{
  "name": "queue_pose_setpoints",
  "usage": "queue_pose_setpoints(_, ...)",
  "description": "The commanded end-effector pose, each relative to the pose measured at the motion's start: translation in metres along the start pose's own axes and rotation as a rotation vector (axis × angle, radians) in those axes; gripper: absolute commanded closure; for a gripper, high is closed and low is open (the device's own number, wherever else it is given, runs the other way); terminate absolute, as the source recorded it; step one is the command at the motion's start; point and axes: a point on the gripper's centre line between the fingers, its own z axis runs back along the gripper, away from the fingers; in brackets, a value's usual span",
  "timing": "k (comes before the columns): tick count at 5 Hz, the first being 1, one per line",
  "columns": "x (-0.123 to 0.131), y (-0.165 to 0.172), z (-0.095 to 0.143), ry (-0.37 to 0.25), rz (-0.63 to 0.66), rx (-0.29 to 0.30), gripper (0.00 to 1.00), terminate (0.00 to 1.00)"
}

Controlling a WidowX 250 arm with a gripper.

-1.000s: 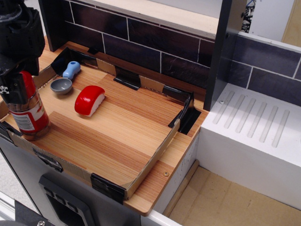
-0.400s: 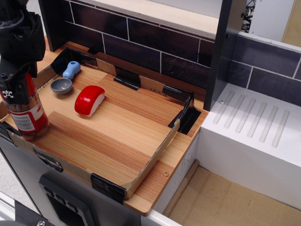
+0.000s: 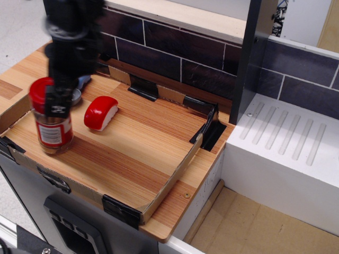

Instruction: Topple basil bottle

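Nearby, sushi toy [image 3: 100, 112] beside upright basil bottle [image 3: 51, 124]

No legible text. Basil bottle [image 3: 52, 127] label: red-and-white, print too small to read. Gripper [image 3: 57, 108] bears small white mark, unreadable.

Basil bottle [image 3: 52, 124]: clear cylindrical jar with a wide red screw cap, a red-and-white label and brownish contents. It stands upright, base down, on the wood-grain surface near the front-left corner. Its upper right side is partly hidden, and the image is motion-blurred there.
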Motion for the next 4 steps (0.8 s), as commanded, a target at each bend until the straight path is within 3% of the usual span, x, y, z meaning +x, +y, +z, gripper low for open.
queue_pose_setpoints(1, 0.028, -0.003, -0.001, 0.071, -0.018, 0.014, 1.00, 0.00)
queue_pose_setpoints(2, 0.035, -0.012, -0.001, 0.075, -0.029, -0.012, 1.00, 0.00)
queue_pose_setpoints(3, 0.042, -0.025, 0.001, 0.008, -0.062, -0.032, 1.00, 0.00)
queue_pose_setpoints(4, 0.059, -0.032, -0.002, -0.148, -0.074, -0.078, 1.00, 0.00)
